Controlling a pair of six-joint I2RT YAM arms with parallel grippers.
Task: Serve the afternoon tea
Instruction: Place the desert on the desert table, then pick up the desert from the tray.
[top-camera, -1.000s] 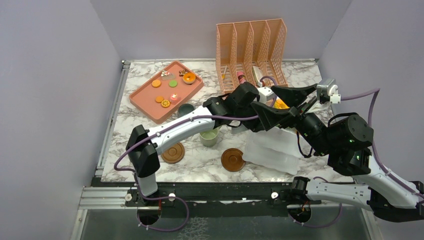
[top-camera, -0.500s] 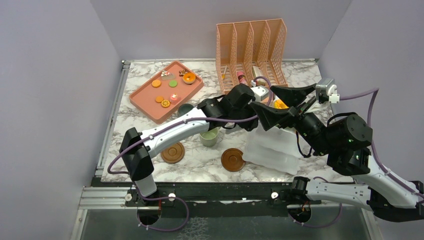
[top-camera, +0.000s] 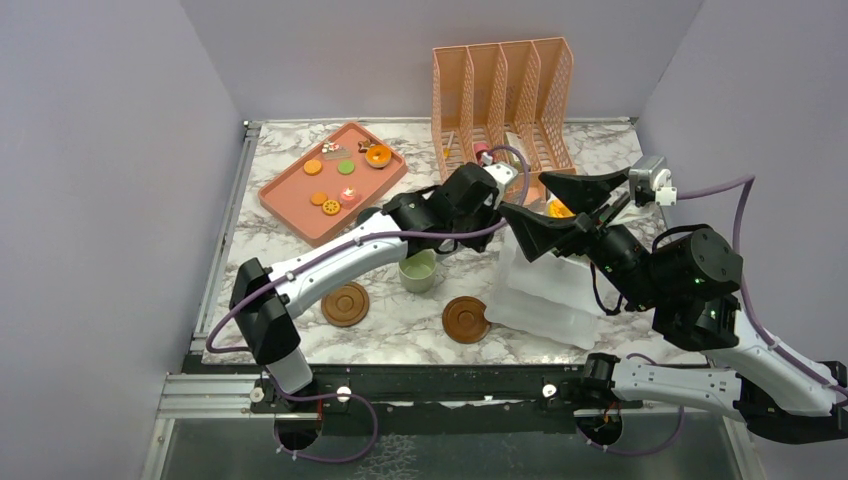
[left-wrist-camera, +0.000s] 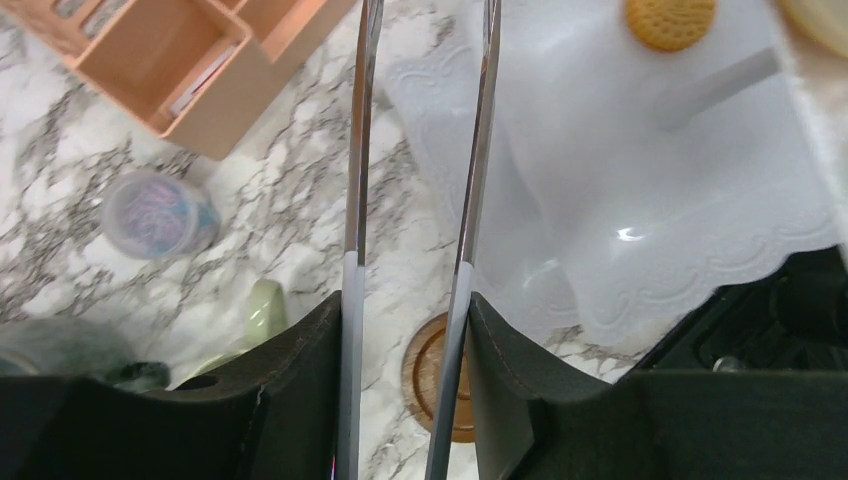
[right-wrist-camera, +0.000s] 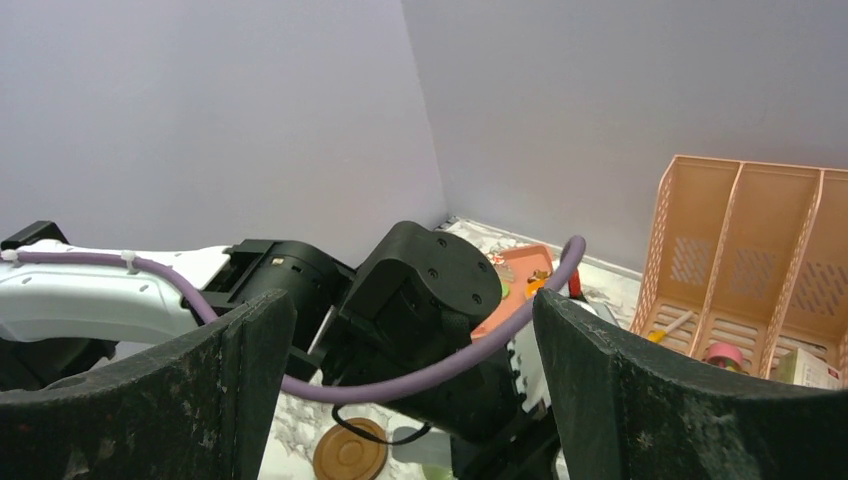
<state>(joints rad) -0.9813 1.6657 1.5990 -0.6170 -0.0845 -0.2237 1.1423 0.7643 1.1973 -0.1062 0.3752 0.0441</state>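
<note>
My left gripper (left-wrist-camera: 405, 310) is shut on a pair of metal tongs (left-wrist-camera: 357, 150). Their two blades run up out of the left wrist view with nothing between them. Below them lie a white plastic box with a round biscuit (left-wrist-camera: 671, 20) in it and a brown coaster (left-wrist-camera: 432, 375). The pale green mug (top-camera: 419, 272) stands by the left forearm. The grey-blue mug (top-camera: 372, 217) is half hidden behind that arm. A second coaster (top-camera: 345, 304) lies to the left. My right gripper (top-camera: 527, 195) hangs open above the box (top-camera: 545, 300), holding nothing.
A pink tray (top-camera: 290, 205) at the back left carries several small toy cookies and cakes. An orange file rack (top-camera: 505, 95) stands at the back. A tiny lilac cup (left-wrist-camera: 158, 212) sits by the rack's corner. Grey walls close in left, right and behind.
My left arm has drawn back to the left and toward the rack, carrying the tongs off the box. The right arm has barely moved.
</note>
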